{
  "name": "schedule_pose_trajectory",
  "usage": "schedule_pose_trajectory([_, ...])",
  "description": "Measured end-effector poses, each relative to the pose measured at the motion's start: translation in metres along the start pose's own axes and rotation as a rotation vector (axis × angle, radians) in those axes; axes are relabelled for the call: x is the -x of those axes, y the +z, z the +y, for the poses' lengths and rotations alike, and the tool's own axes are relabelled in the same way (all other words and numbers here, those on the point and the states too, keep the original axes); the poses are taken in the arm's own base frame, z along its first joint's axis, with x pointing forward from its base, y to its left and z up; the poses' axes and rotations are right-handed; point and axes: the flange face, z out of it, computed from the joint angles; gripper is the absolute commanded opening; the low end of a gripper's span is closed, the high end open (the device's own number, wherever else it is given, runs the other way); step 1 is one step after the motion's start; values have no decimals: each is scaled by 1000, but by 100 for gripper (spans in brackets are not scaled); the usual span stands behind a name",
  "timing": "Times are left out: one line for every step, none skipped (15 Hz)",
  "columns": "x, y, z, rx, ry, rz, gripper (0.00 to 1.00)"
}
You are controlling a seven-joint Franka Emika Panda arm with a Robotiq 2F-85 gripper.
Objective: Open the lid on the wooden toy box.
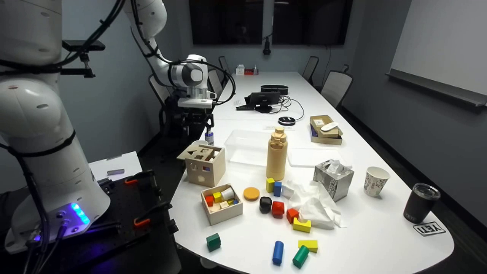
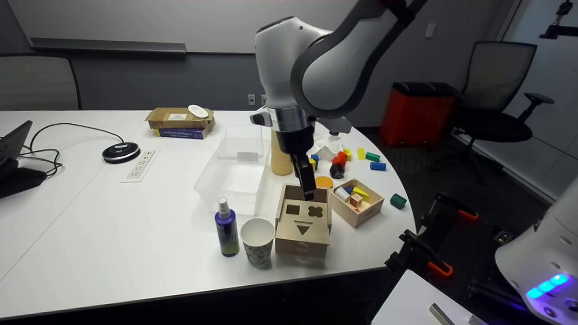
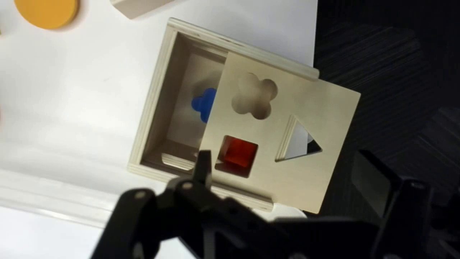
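Only the wrist view looks straight down into the wooden toy box [image 1: 209, 176]: blue block [image 3: 203, 104] on its floor, red block [image 3: 241, 153] seen through the square hole in the lid [image 3: 271, 131]. Lid sits part-way off the top, overhanging one end; far end of the toy box uncovered. Fingers [image 3: 372, 183] spread wide well above the lid, one by its inner edge, one past the overhang; they don't touch it. Paper cup [image 2: 258, 246] beside the toy box and spray bottle [image 2: 228, 232] next to the cup show whole in an exterior view. Black tumbler [image 1: 420, 205] and tissue box [image 1: 331, 179]: in an exterior view, well apart from it.

Counter [image 1: 365, 243] is white, rounded at the end; loose coloured blocks [image 1: 278, 252] lie about. Room: grey walls [image 1: 403, 125], dark screens [image 1: 226, 23], whiteboard [image 1: 445, 53], red bin [image 2: 417, 117], mesh chair [image 2: 501, 74].

Low wooden tray [image 1: 227, 216] just beside the toy box, holding red, yellow and blue blocks [image 1: 217, 197] plus a white cylinder [image 1: 227, 194]. Clear plastic bin [image 2: 230, 205] near the toy box, tan bottle [image 1: 277, 158] beside it.
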Motion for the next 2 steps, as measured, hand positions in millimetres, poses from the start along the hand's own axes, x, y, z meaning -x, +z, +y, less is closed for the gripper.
schedule_pose_trajectory([2,-1,-1,23,5,-5,100])
schedule_pose_trajectory([4,-1,-2,43,9,-13,100])
